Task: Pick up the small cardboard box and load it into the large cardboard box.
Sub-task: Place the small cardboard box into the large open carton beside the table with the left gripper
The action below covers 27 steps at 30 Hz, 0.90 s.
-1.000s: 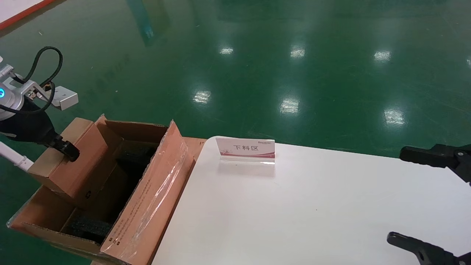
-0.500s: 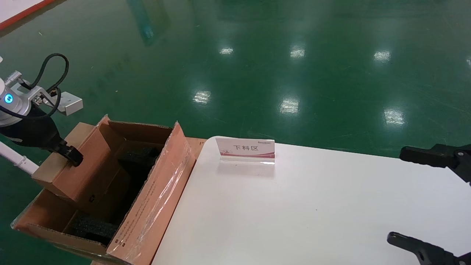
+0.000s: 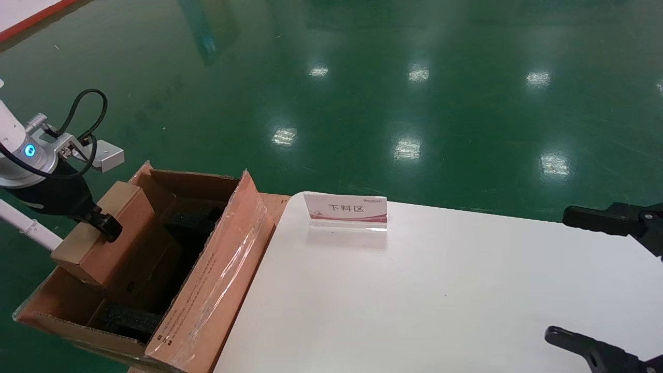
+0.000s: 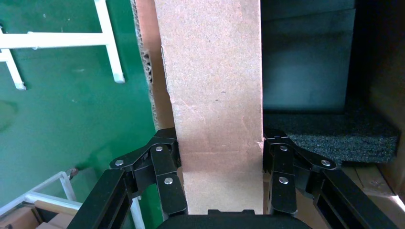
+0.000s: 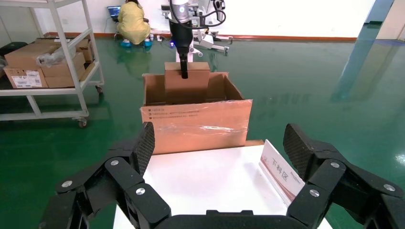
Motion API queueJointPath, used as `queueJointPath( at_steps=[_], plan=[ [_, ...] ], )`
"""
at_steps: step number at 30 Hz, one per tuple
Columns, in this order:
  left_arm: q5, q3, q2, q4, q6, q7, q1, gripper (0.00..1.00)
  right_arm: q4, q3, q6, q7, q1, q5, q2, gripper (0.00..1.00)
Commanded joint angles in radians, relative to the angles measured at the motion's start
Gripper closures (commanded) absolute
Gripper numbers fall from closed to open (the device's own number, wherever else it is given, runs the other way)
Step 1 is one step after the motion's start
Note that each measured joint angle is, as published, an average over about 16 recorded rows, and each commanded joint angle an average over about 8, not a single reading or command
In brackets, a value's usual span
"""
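Observation:
My left gripper (image 3: 106,228) is shut on the small cardboard box (image 3: 111,238), a plain brown carton, and holds it inside the large cardboard box (image 3: 217,274), against its left wall. In the left wrist view the small box (image 4: 215,95) fills the gap between both fingers (image 4: 165,162), with black foam (image 4: 334,138) beside it. The large box has upright flaps with glossy tape and black foam (image 3: 129,318) at the bottom. It shows in the right wrist view (image 5: 196,124) with the small box (image 5: 187,78) in it. My right gripper (image 5: 219,143) is open and empty over the table's right side.
A white table (image 3: 414,300) stands right of the large box, with a small sign card (image 3: 346,210) near its far edge. A white frame (image 3: 26,225) stands left of the box. Shelving with cartons (image 5: 43,67) and a person (image 5: 131,21) are far off.
My left gripper has moved the small box rightward and down, deeper into the large box. The right arm has not moved.

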<state>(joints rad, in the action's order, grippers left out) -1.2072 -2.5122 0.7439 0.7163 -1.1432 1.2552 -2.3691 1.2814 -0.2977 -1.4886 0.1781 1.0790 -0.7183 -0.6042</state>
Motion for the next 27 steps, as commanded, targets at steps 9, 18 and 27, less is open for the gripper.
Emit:
queueJointPath(
  at_steps=[9,18,27],
  plan=[
    [0.008,0.002,0.018,-0.039,0.017,-0.003,0.054,0.69,0.000,0.000,0.000,0.000,0.000,0.000,0.000,0.00],
    [0.012,0.003,0.021,-0.048,0.018,-0.004,0.061,0.00,0.000,0.000,0.001,0.000,0.000,0.000,0.000,0.00],
    [0.010,0.002,0.020,-0.044,0.018,-0.004,0.057,0.00,0.000,0.000,0.001,0.000,0.000,0.001,0.000,0.00]
  ],
)
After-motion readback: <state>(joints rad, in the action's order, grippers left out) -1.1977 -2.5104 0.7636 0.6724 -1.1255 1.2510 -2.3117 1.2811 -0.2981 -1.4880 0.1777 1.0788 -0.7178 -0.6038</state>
